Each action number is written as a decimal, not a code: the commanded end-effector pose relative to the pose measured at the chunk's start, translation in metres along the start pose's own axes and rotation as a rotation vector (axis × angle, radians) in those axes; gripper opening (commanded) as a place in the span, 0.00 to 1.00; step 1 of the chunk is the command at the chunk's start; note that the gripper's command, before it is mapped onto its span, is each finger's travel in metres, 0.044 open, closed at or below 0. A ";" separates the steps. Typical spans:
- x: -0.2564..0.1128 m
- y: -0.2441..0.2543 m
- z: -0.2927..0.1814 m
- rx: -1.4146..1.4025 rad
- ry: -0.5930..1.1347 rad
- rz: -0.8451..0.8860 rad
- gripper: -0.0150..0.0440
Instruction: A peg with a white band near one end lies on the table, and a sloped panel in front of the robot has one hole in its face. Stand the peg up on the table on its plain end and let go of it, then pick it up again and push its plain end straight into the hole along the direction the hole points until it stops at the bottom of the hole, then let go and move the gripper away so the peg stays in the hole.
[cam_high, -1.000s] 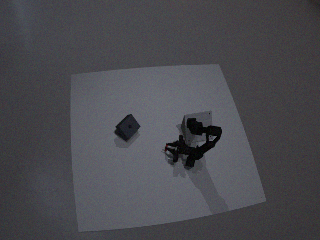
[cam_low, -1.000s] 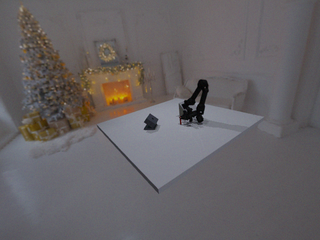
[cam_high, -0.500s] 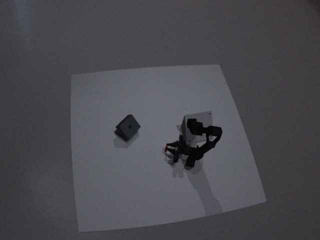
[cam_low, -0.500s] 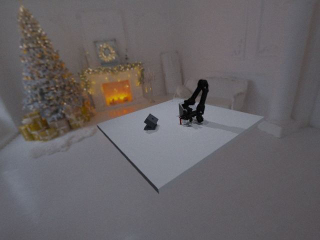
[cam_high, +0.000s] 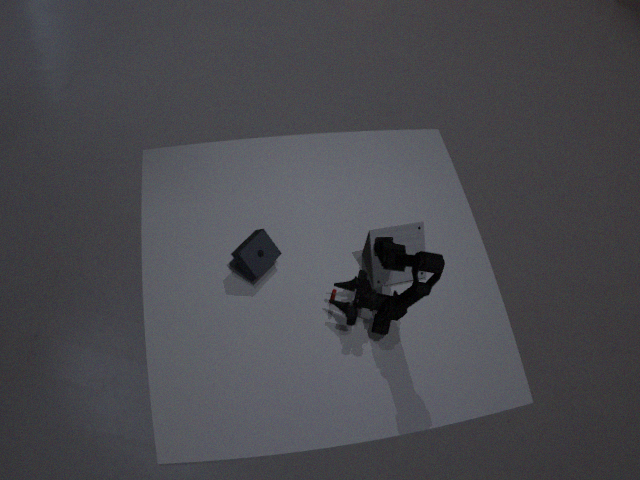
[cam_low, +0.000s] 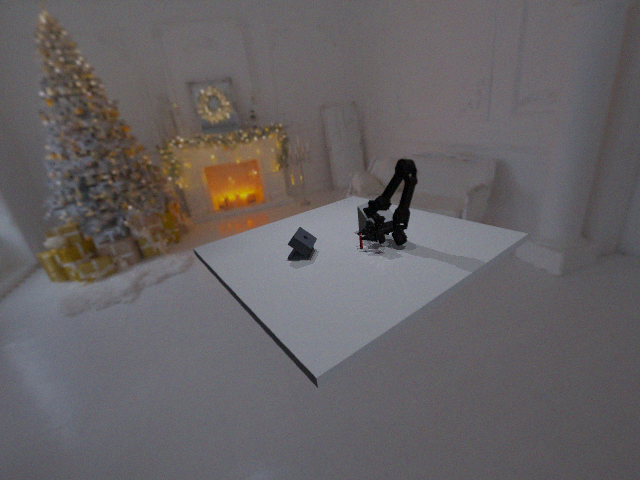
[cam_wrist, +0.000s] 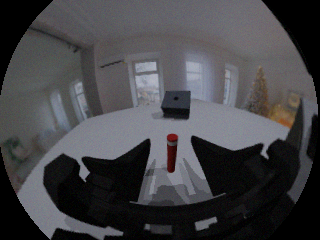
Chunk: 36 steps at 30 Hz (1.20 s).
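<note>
The red peg (cam_high: 332, 295) (cam_low: 361, 241) (cam_wrist: 171, 155) stands upright on the table, its white band near the top end, seen in the wrist view. My gripper (cam_high: 332, 292) (cam_low: 361, 238) (cam_wrist: 170, 140) is open, low over the table, with one finger on each side of the peg; in the wrist view a gap shows between the peg and each finger. The dark sloped panel (cam_high: 252, 259) (cam_low: 302, 240) (cam_wrist: 176, 104) stands apart from the peg, beyond it in the wrist view, with one round hole (cam_high: 260, 253) (cam_wrist: 176, 98) in its face.
The white table top (cam_high: 232, 372) (cam_low: 320, 304) carries all of this. A pale wedge-shaped block (cam_high: 400, 235) with small dark dots near its corners stands beside the arm, partly hidden by it in the top view. The arm's shadow falls across the table.
</note>
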<state>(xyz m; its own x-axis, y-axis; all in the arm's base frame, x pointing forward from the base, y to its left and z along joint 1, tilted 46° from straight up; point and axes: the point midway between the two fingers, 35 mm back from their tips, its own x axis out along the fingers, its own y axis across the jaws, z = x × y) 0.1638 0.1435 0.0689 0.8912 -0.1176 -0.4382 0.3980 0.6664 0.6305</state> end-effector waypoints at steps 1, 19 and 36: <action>0.000 0.000 0.000 -0.002 0.000 -0.001 0.92; 0.003 0.014 0.066 0.017 0.036 -0.067 1.00; -0.020 0.000 0.158 -0.018 0.008 -0.007 1.00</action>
<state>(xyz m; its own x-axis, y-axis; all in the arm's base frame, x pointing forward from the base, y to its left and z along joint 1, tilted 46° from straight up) 0.1816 0.0312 0.1794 0.8913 -0.1219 -0.4367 0.4018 0.6587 0.6361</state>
